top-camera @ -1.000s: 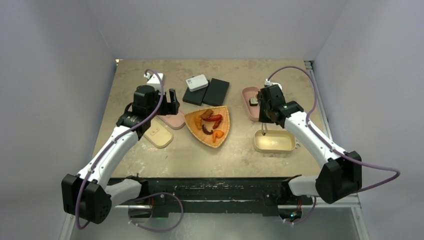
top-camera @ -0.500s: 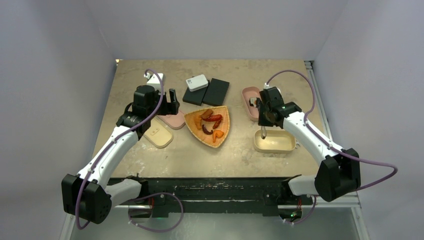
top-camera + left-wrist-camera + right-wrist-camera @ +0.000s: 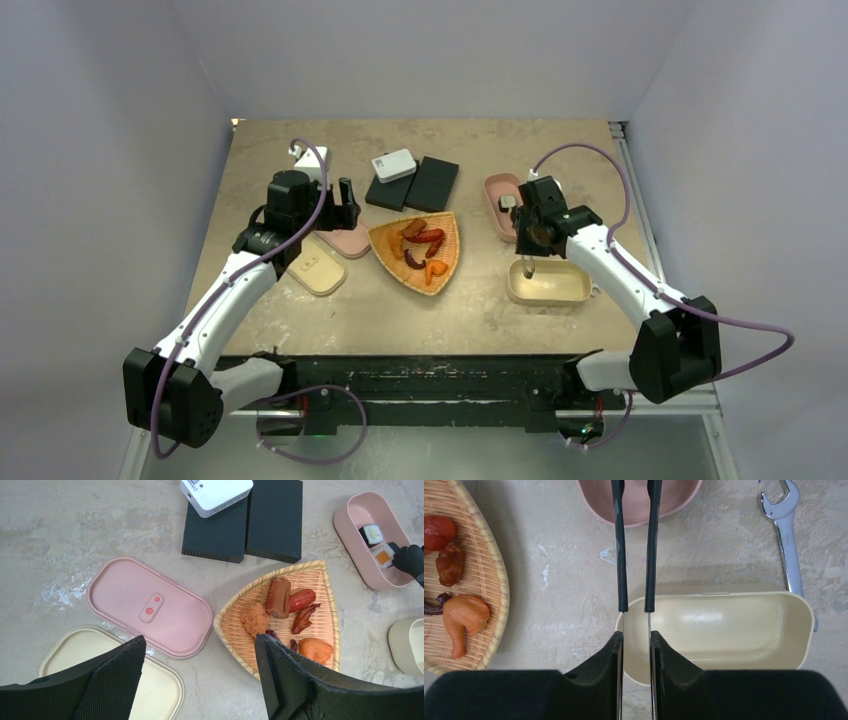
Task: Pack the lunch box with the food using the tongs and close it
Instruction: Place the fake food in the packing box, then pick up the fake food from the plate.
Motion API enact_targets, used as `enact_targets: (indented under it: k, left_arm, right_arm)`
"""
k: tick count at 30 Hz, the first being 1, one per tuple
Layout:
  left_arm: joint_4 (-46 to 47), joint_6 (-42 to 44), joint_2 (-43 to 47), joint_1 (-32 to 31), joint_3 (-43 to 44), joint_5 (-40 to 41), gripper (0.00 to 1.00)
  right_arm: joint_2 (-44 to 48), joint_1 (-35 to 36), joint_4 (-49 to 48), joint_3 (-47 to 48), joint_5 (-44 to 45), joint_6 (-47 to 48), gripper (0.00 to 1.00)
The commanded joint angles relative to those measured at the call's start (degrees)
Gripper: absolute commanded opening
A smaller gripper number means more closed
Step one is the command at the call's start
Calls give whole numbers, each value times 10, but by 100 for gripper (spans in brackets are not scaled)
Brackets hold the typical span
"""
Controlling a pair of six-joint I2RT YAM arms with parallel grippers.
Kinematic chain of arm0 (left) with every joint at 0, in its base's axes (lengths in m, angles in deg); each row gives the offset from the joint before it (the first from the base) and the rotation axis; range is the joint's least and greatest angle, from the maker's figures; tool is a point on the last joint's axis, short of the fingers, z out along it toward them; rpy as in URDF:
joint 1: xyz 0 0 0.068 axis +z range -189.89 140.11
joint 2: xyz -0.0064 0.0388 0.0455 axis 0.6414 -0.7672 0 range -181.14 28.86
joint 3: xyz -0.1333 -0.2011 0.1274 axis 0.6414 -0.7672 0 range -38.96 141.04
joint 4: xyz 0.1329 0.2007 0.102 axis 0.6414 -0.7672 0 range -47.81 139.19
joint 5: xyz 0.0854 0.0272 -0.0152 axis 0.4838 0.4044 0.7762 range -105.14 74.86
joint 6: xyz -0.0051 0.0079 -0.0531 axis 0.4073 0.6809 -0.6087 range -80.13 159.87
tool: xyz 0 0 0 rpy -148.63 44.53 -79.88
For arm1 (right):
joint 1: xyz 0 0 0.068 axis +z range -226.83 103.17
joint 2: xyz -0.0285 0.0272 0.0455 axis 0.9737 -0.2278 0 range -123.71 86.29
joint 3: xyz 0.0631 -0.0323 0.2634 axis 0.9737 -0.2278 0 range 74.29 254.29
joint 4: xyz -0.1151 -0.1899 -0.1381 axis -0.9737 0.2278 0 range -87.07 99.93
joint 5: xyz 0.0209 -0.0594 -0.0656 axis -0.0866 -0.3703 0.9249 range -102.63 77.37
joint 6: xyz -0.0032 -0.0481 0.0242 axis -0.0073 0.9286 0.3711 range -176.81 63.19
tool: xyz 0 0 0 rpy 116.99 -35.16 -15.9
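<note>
My right gripper (image 3: 634,637) is shut on the tongs (image 3: 651,555). Their two arms stand slightly apart and their black ends reach up over the pink lunch box (image 3: 639,507). Two dark-and-white pieces of food (image 3: 372,532) lie in that pink box (image 3: 360,510), with a black tong tip (image 3: 407,557) right beside them. More food (image 3: 290,610), red, orange and brown, lies on the wicker tray (image 3: 250,597). The cream box (image 3: 724,625) stands empty below my right fingers. My left gripper (image 3: 200,680) hangs open above the table by the two lids.
A pink lid (image 3: 150,607) and a cream lid (image 3: 100,655) lie flat left of the tray. Two black blocks (image 3: 250,520) and a white device (image 3: 215,492) sit at the back. A silver wrench (image 3: 786,530) lies right of the boxes.
The tongs' arms have spread a little in my right gripper, and that wrist has sunk slightly. The left arm has not moved.
</note>
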Motion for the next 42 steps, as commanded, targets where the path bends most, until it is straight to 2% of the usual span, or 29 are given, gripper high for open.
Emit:
enact_targets:
  k: [1, 19, 23, 27, 30, 33, 42]
  left_arm:
    - [10, 10, 8, 3, -6, -10, 79]
    - [10, 10, 5, 3, -6, -10, 79]
    - [10, 10, 6, 3, -6, -10, 79]
    - [10, 10, 5, 3, -6, -8, 79]
    - [10, 9, 4, 3, -6, -9, 79]
    - [10, 9, 3, 3, -6, -9, 79]
    - [8, 11, -2, 3, -5, -2, 79]
  right_arm:
    - [-1, -2, -6, 10, 11, -6, 27]
    - [22, -2, 35, 64, 63, -7, 31]
    - [31, -2, 32, 79, 79, 7, 29]
    - [48, 3, 16, 93, 23, 42, 23]
    - [56, 43, -4, 95, -19, 57, 23]
    - [42, 107, -12, 98, -22, 51, 26]
    - [-6, 222, -73, 93, -61, 36, 28]
